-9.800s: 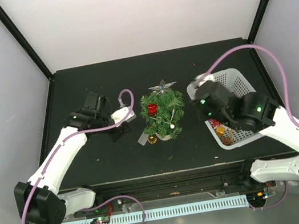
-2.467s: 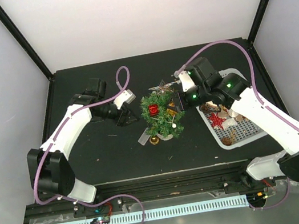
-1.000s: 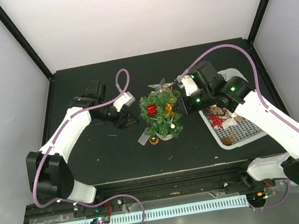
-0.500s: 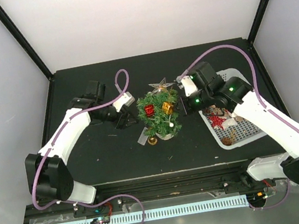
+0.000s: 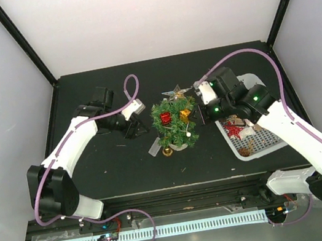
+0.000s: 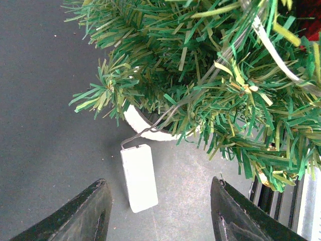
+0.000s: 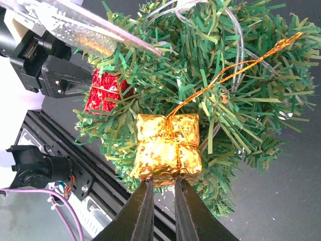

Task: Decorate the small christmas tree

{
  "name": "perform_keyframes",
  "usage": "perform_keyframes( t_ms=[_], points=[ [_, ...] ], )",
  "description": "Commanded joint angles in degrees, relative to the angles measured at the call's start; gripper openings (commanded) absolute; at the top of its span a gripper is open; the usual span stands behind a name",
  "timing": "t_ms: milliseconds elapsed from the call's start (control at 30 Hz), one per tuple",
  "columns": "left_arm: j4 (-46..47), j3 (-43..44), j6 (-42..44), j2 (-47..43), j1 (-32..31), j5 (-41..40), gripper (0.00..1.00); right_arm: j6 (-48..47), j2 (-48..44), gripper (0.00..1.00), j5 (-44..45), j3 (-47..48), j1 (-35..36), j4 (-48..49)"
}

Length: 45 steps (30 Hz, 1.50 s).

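The small christmas tree stands mid-table in its white pot. It carries a silver star, a red gift box and a gold gift box, whose gold cord runs up over a branch. My right gripper is at the tree's right side, its narrow jaws pinching the gold box's lower edge. My left gripper stands open low on the tree's left, holding nothing. The white battery box lies on the table between its fingers.
A white basket at the right holds a red star ornament and other decorations. A gold ball hangs low at the tree's front. The battery box's wire runs up into the branches.
The tree tipped slightly left and came back upright. My right gripper shifted a little right, with the gold box at its tips. The left arm stayed still.
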Motion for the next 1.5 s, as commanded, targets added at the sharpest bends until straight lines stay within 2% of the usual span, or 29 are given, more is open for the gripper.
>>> perform_keyframes(
  t_ms=[0, 100, 167, 300, 567, 600, 633, 667, 733, 867, 900, 933, 1000, 1200, 1467],
  points=[
    [0.55, 0.70, -0.48, -1.47, -0.39, 0.54, 0.56, -0.67, -1.33, 0.16, 1.12, 0.07, 0.35, -0.52],
    [0.29, 0.49, -0.33, -1.95, -0.39, 0.12, 0.56, -0.49, -1.65, 0.19, 2.11, 0.57, 0.40, -0.94],
    [-0.19, 0.52, 0.06, -2.28, -0.39, -0.18, 0.56, -0.37, -2.20, 0.24, 2.93, 1.45, 0.41, -1.53],
    [-1.79, 1.38, 0.99, -3.21, -0.11, -1.61, 0.57, -0.25, -3.81, 0.42, 4.25, 2.52, 0.38, -2.19],
    [-7.13, 4.42, 3.60, -6.77, 2.54, -4.58, 0.59, -0.75, -6.89, 0.64, 5.70, 4.55, 0.37, -5.15],
    [-9.13, 5.17, 4.18, -7.37, 3.19, -5.23, 0.61, -0.98, -7.43, 0.66, 6.12, 5.30, 0.36, -6.37],
    [-10.42, 6.10, 4.72, -8.29, 3.92, -5.94, 0.67, -1.34, -7.93, 0.74, 6.65, 5.96, 0.37, -7.88],
    [-11.79, 6.93, 5.06, -9.52, 4.82, -6.26, 0.74, -1.70, -8.31, 0.77, 7.43, 6.83, 0.40, -9.74],
    [-13.69, 8.62, 5.26, -13.06, 7.37, -6.66, 0.81, -2.56, -9.56, 0.78, 9.34, 8.10, 0.41, -13.80],
    [-19.61, 12.39, 8.14, -20.61, 9.31, -9.21, 0.85, -2.74, -15.39, 0.78, 14.59, 8.62, 0.38, -18.83],
    [-22.06, 13.39, 9.81, -22.22, 9.48, -10.21, 0.86, -2.47, -17.22, 0.78, 15.26, 8.48, 0.34, -19.37],
    [-29.17, 16.44, 12.74, -25.49, 9.80, -12.61, 0.86, -1.25, -21.18, 0.78, 16.92, 8.89, 0.41, -21.57],
    [-33.03, 18.71, 12.78, -27.90, 9.89, -12.82, 0.86, -0.04, -23.48, 0.79, 18.56, 9.61, 0.39, -24.40],
    [-35.27, 17.62, 12.52, -38.39, 9.90, -10.03, 0.87, 2.72, -32.65, 0.78, 22.87, 7.48, 0.34, -26.44],
    [-36.53, 15.62, 10.74, -43.96, 9.89, -6.31, 0.87, 8.55, -36.76, 0.78, 20.13, 6.38, 0.34, -28.94]
  ],
)
